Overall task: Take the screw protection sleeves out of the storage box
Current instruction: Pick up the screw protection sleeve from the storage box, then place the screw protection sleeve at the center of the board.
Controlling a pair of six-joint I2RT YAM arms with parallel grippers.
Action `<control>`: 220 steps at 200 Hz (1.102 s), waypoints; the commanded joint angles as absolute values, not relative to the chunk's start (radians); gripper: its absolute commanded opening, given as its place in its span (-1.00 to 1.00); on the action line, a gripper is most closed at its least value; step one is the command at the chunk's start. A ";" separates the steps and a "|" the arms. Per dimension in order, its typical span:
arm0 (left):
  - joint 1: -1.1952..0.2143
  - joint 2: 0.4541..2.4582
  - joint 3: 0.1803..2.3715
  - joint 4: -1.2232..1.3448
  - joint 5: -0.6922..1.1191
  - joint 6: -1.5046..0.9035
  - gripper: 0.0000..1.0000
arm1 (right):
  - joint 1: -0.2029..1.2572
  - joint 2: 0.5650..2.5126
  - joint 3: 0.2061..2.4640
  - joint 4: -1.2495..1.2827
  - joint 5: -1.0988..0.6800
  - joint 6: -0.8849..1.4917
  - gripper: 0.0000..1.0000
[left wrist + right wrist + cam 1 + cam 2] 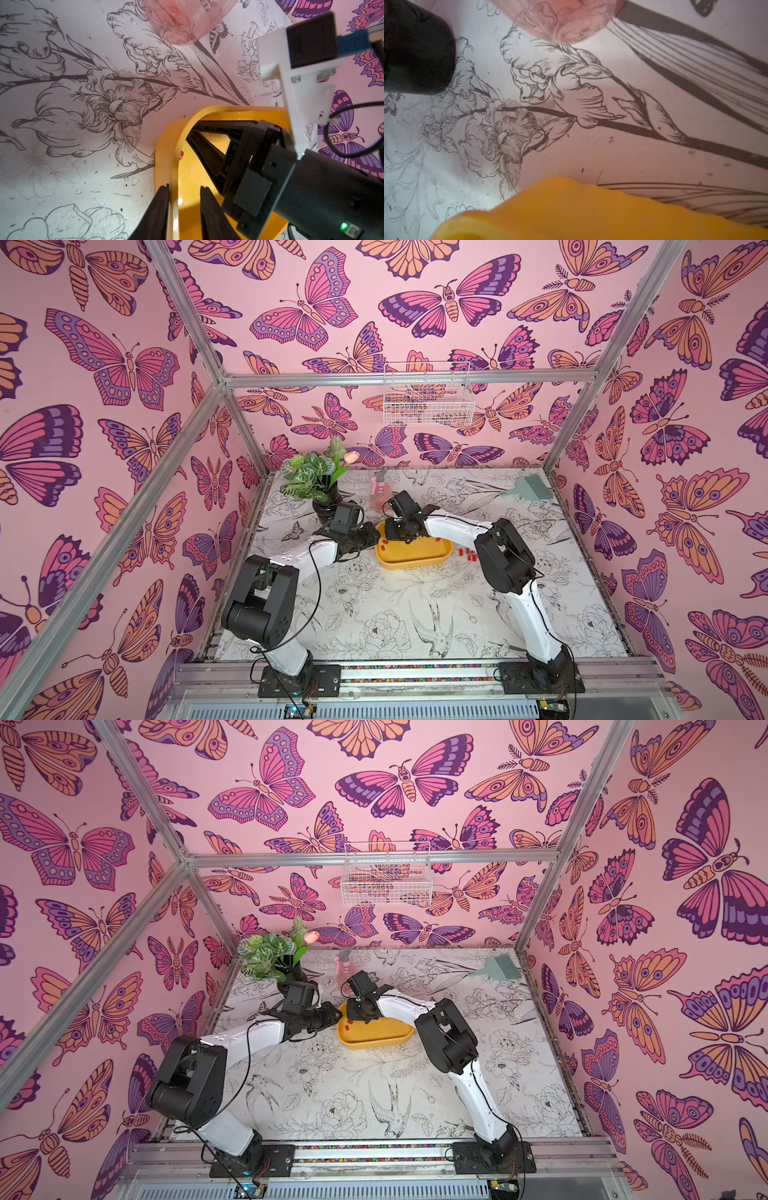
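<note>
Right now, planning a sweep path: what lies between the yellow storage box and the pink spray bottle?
Nothing: only bare flower-printed table lies between the storage box and the spray bottle, shown in both wrist views.

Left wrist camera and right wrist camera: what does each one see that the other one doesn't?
Only the left wrist view: the left gripper astride the box rim, the right gripper reaching inside the box, and one red sleeve. Only the right wrist view: a black pot. Both: the yellow storage box, the pink bottle and the flower-printed table.
</note>
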State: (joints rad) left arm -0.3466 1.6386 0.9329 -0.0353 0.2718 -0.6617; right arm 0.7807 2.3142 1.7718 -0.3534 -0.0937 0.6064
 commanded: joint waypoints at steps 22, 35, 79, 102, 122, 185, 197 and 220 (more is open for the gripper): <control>-0.351 1.648 0.946 -0.055 0.278 -0.645 -0.38 | 0.788 2.317 1.766 -0.371 -0.061 0.611 -0.79; -0.351 1.648 0.948 -0.056 0.279 -0.645 -0.38 | 0.789 2.303 1.756 -0.369 -0.058 0.606 -0.82; -0.351 1.649 0.949 -0.056 0.279 -0.645 -0.38 | 0.787 2.242 1.721 -0.368 -0.045 0.575 -0.84; -0.351 1.652 0.951 -0.057 0.279 -0.644 -0.38 | 0.788 2.187 1.682 -0.370 -0.029 0.550 -0.84; -0.351 1.654 0.953 -0.056 0.281 -0.643 -0.38 | 0.787 2.142 1.655 -0.378 -0.023 0.524 -0.84; -0.353 1.654 0.954 -0.056 0.281 -0.642 -0.38 | 0.786 1.968 1.532 -0.395 0.033 0.464 -0.85; -0.353 1.654 0.954 -0.056 0.279 -0.641 -0.38 | 0.785 1.938 1.515 -0.407 0.053 0.449 -0.85; -0.353 1.656 0.956 -0.057 0.281 -0.640 -0.38 | 0.785 1.881 1.500 -0.472 0.120 0.405 -0.85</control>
State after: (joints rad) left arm -0.3481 1.6386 0.9401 -0.0353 0.2718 -0.6590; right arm 0.7815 1.9453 1.5166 -0.3870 0.0288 0.4671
